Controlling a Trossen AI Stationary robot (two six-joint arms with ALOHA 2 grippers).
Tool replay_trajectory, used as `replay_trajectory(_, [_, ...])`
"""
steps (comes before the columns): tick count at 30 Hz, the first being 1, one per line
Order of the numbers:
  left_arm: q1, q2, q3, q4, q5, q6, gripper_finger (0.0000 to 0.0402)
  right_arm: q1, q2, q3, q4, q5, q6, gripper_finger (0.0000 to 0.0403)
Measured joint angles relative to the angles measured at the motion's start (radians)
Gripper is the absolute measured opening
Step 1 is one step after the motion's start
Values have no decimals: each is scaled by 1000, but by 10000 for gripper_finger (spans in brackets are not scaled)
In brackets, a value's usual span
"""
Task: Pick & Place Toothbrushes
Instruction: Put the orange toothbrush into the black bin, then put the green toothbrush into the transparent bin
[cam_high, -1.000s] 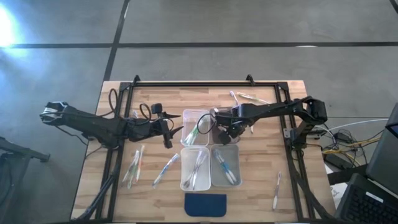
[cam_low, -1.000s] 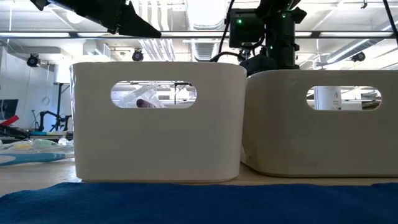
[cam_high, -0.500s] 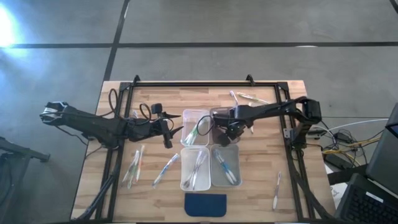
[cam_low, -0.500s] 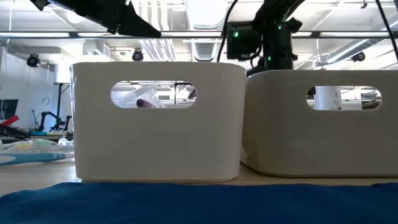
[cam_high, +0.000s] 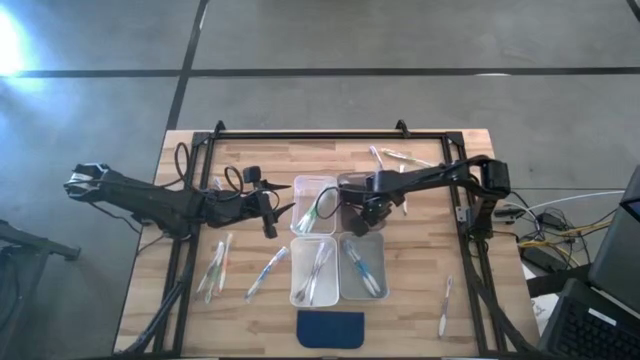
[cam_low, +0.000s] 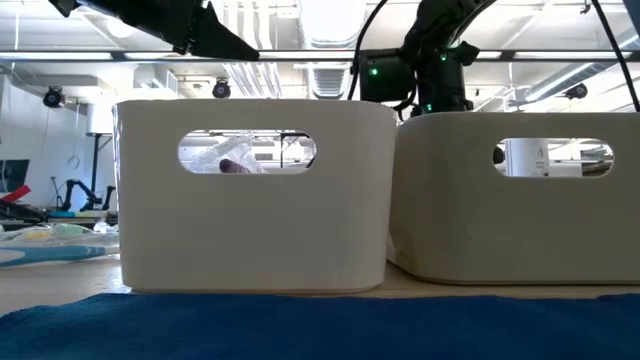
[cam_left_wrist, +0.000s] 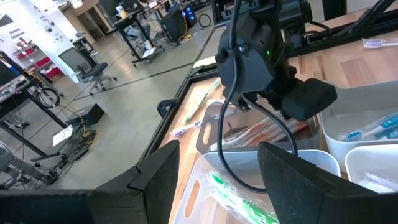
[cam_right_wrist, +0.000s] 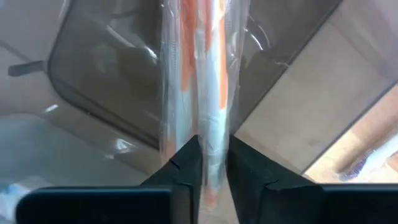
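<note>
Pinching an orange toothbrush (cam_right_wrist: 211, 118), right pincer (cam_right_wrist: 211, 163) over bin (cam_right_wrist: 93, 81).

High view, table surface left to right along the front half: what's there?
Pair of toothbrushes → single toothbrush → front-left bin → front-right bin → lone toothbrush near the right edge.

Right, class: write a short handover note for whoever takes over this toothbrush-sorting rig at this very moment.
Right gripper: over the far right bin, fingers around an orange wrapped toothbrush, not yet released.
Left gripper: open, empty, waiting left of the bins.
Done: toothbrushes lie in all four bins, e.g. green ones far left.
Left: loose toothbrushes on the table left of the bins, at the far edge and near right.
</note>
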Motion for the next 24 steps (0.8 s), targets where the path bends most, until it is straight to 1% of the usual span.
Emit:
replay_trajectory(8, [0,0,0,-1,0,0,222,0,-17,15,-3,0,-11,149])
replay_trajectory(14, [0,0,0,-1,0,0,222,0,-25,75,-42,-1,-33,196])
replay_trajectory(19, [0,0,0,-2,0,0,222,0,-26,168,-152,1,-44,214])
replay_trajectory(24, [0,0,0,-2,0,0,222,1,-26,276,-271,43,-72,213])
